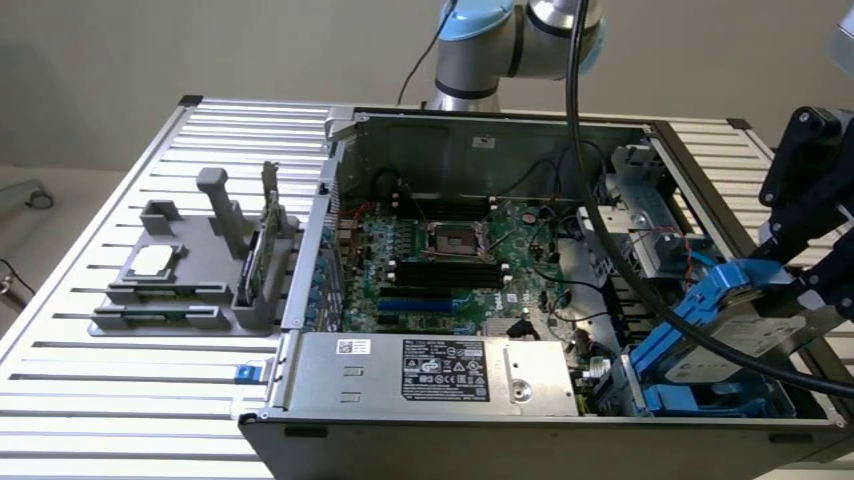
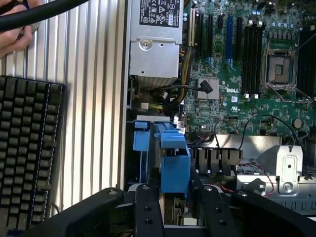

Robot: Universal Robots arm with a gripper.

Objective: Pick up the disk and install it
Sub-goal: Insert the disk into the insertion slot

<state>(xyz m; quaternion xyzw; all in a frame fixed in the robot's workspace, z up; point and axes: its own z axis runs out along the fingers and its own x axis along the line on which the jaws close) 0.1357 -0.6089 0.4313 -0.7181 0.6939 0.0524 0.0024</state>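
Note:
The disk (image 1: 738,338) is a silver-grey drive in a blue carrier. It hangs tilted over the front corner of the open computer case (image 1: 400,430), on the exterior view's right. My gripper (image 1: 798,292) is shut on its upper end. In the wrist view the black fingers (image 2: 147,210) clamp the blue carrier of the disk (image 2: 175,165) edge-on. Below it lies the blue drive bay (image 1: 707,402), also seen as the drive bay (image 2: 143,143) in the wrist view.
Inside the case lie the green motherboard (image 1: 454,260) and the power supply (image 1: 427,368). A grey fixture (image 1: 187,275) with a small silver chip (image 1: 151,260) stands on the slatted table (image 1: 120,400). A keyboard (image 2: 24,158) and a hand (image 2: 15,38) are beside the case.

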